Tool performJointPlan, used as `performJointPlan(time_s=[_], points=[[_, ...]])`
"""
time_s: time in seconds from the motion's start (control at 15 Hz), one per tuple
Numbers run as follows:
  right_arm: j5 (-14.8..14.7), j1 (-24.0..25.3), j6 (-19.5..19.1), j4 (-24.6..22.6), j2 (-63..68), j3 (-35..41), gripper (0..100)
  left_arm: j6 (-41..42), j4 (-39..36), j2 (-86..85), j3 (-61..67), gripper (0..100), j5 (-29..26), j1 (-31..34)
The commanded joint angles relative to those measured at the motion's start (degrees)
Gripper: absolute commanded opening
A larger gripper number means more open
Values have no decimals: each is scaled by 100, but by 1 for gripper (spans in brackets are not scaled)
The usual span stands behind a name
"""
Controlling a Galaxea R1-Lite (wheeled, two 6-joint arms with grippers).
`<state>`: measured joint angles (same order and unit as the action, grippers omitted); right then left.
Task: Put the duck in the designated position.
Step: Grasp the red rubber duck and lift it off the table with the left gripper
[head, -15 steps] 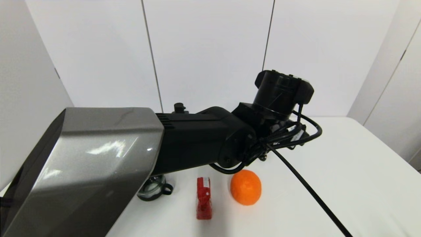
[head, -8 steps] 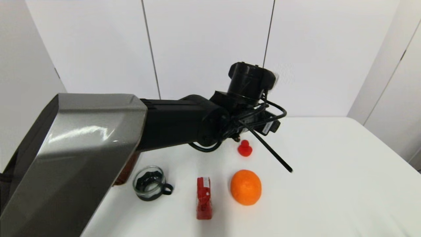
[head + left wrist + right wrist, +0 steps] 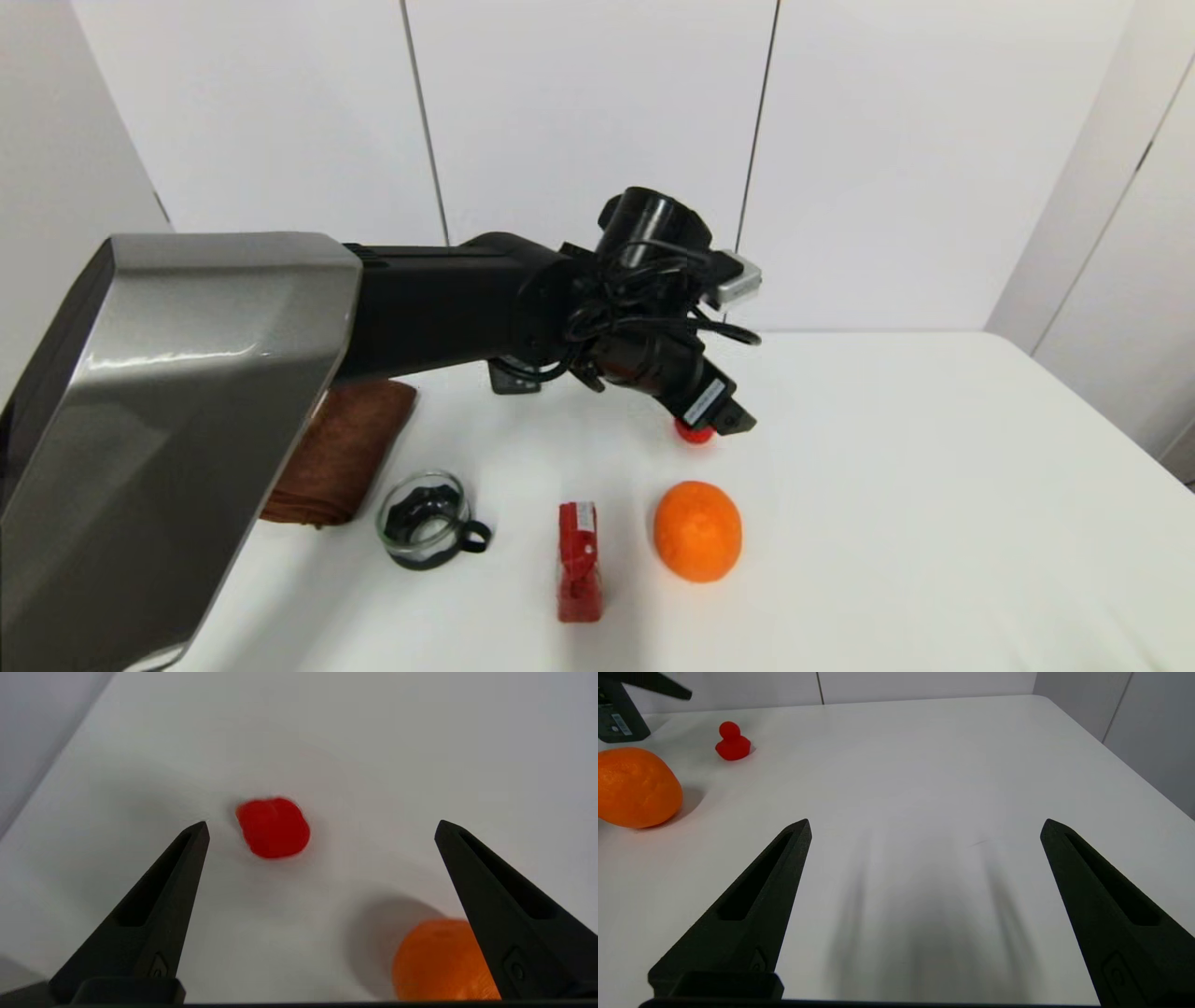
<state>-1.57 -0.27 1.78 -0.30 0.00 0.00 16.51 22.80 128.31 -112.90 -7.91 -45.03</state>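
The duck [image 3: 273, 827] sits on the white worktop [image 3: 934, 485] just below the left hand [image 3: 321, 826], lying between its two fingers but nearer one of them, and touching neither. That hand is spread wide and holds nothing; its black fingers [image 3: 159, 905] hang over the duck from above. From where the head camera looks, the hand's body covers most of the duck, and only a red sliver [image 3: 692, 432] peeps out beneath it.

Just beside the left hand, on the side nearer the robot, lies the orange fruit [image 3: 697, 530], close to the duck but apart from it. Further out from the hand on that same near side stands an upright red packet [image 3: 579, 562] with a white label, then a small glass cup [image 3: 428, 519] with something dark in it, and past that a brown cloth [image 3: 341, 453] partly under the arm.

The right hand [image 3: 924, 828] hovers low over bare worktop, well off to the right of the duck [image 3: 732, 743], also spread wide and empty.
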Motion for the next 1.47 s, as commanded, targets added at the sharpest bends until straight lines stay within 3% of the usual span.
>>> performJointPlan(time_s=[0.07, 0.53, 1.47], points=[[-1, 0, -2, -5, 9, 0, 100, 230, 146, 19, -4, 100, -9, 74], [-1, 0, -2, -5, 9, 0, 100, 195, -662, 379, 22, 100, 27, 74], [-1, 0, -2, -5, 9, 0, 100, -77, -1137, 942, 48, 100, 0, 179]])
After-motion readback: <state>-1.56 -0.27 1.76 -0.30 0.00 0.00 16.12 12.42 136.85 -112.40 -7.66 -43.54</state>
